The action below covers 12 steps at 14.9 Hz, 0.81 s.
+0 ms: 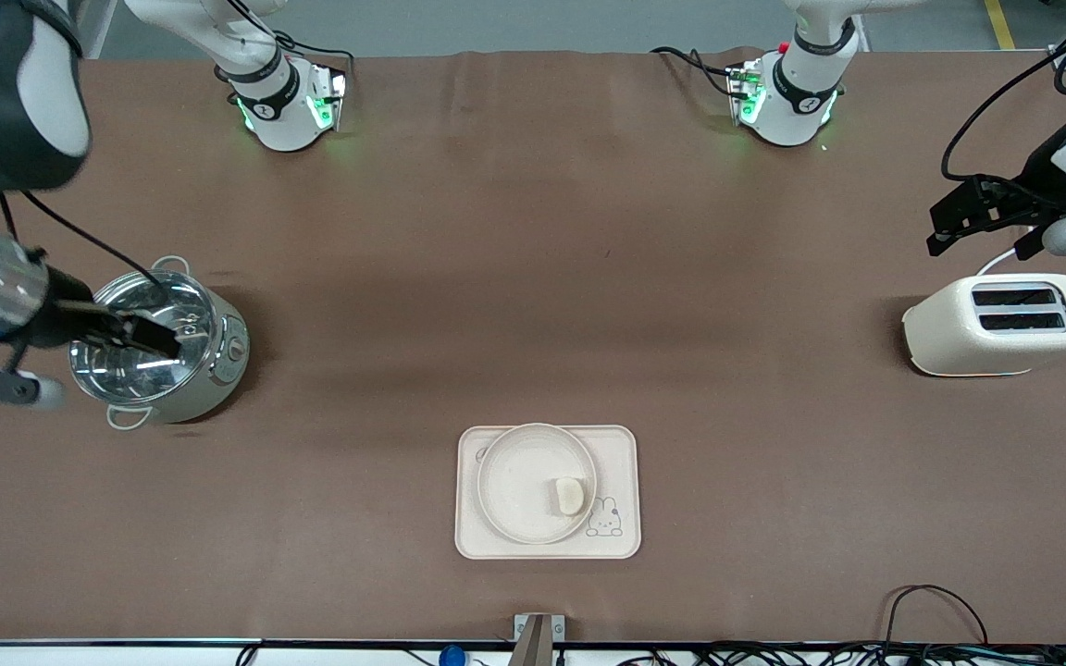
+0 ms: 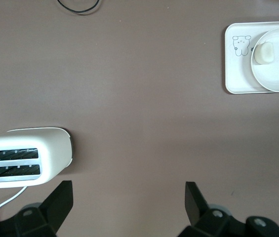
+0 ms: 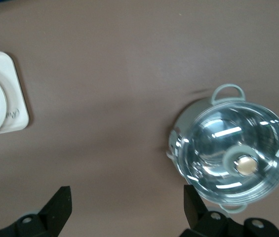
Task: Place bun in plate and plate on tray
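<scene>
The left gripper [image 2: 127, 207] hangs with its fingers spread wide and empty above the table's left-arm end, over bare brown cloth beside a cream toaster [image 1: 1001, 323]. The right gripper [image 3: 127, 210], likewise spread and empty, is over a lidded steel pot [image 1: 161, 342] at the right-arm end. Both arms are well apart from the work. Midway along the table edge nearest the front camera, the bun [image 1: 568, 495] lies in the plate [image 1: 514, 481], close to its rim, and the plate sits on the tray [image 1: 621, 536], partly covering the printed lettering. By this layout the task looks finished; the sensible course is keeping both grippers high and clear, leaving the stack undisturbed.
</scene>
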{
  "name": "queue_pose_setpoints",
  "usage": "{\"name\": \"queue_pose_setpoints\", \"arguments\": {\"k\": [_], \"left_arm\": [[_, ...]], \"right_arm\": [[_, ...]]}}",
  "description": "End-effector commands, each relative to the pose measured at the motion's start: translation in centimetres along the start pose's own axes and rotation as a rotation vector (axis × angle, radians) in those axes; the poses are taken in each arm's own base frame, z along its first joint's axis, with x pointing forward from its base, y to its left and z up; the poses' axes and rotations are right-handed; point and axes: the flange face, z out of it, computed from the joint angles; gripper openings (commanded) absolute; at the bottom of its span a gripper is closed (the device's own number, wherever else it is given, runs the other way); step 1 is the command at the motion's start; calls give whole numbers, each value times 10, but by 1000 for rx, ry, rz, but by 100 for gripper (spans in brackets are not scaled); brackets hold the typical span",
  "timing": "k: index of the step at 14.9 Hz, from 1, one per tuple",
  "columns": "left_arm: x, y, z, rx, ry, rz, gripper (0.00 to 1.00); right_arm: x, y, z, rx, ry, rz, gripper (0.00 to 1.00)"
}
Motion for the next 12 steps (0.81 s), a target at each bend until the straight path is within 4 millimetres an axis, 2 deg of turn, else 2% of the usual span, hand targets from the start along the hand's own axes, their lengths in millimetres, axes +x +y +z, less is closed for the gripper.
{"name": "queue_pose_setpoints", "arguments": {"k": [1, 4, 7, 8, 10, 12], "left_arm": [[-1, -1, -4, 2, 5, -9, 100], [-1, -1, -4, 2, 5, -9, 100], [-1, -2, -5, 2, 7, -10, 100], [-1, -1, -5, 2, 7, -9, 100], [-1, -2, -5, 2, 7, -9, 100], [-1, -2, -5, 2, 7, -7, 100]], "right_arm": [[-59, 31, -10, -44, 10, -12, 100], [-80, 88, -30, -37, 1, -36, 100], [-107, 121, -70, -28, 47, -89, 100], [-109, 132, -74, -27, 53, -85, 100], [-105, 137, -71, -25, 58, -80, 100], [-104, 131, -74, -22, 66, -91, 100]]}}
